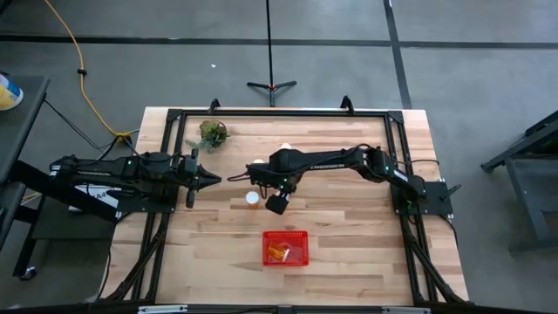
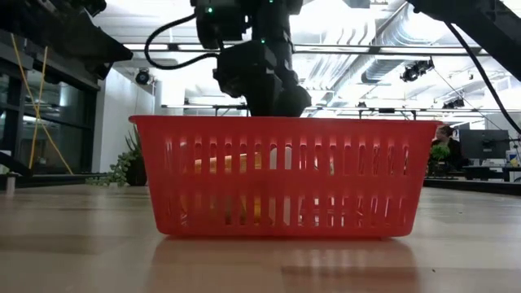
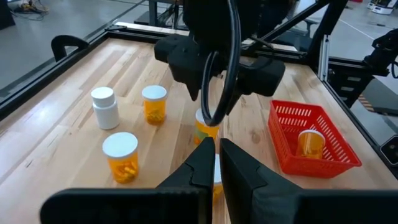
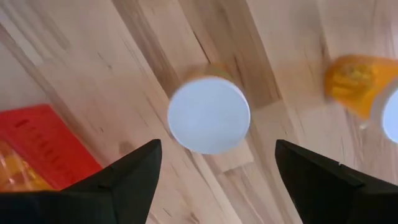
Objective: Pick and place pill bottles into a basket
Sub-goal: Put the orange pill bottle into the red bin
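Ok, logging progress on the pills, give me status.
Right gripper open above an upright orange bottle. Left gripper shut, waiting at table's left. One bottle in the basket. Nothing in the way.

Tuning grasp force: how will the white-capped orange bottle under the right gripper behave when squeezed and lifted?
Probably rigid: the bottle looks like hard plastic. Likely light, since the similar bottles show only a few pills. It stands upright on a narrow base, so an off-centre touch from the open right gripper could tip it, and being round it would then roll.

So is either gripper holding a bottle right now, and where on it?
No. The right gripper is open above an upright pill bottle, touching nothing. The left gripper is shut and empty.
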`<state>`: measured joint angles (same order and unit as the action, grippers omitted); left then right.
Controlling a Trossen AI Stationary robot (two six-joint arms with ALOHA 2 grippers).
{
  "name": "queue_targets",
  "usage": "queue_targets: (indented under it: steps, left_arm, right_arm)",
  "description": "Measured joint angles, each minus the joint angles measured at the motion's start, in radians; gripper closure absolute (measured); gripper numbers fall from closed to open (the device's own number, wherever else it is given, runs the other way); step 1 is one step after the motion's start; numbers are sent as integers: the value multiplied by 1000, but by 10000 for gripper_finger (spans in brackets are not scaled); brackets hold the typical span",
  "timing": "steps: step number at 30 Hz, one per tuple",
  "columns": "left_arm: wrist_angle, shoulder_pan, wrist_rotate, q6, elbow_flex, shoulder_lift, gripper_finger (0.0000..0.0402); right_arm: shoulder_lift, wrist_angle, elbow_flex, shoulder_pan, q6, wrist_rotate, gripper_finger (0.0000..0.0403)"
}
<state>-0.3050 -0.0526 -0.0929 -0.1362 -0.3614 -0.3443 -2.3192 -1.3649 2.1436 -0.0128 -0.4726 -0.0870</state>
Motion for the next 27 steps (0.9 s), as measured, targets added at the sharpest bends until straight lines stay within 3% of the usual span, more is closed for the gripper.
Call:
queue_targets:
  steps: [27]
  left_arm:
    - [-4, 0, -1, -1, 0, 0, 341]
  right_arm:
    - [-36, 71, 0, -2, 4, 10, 97]
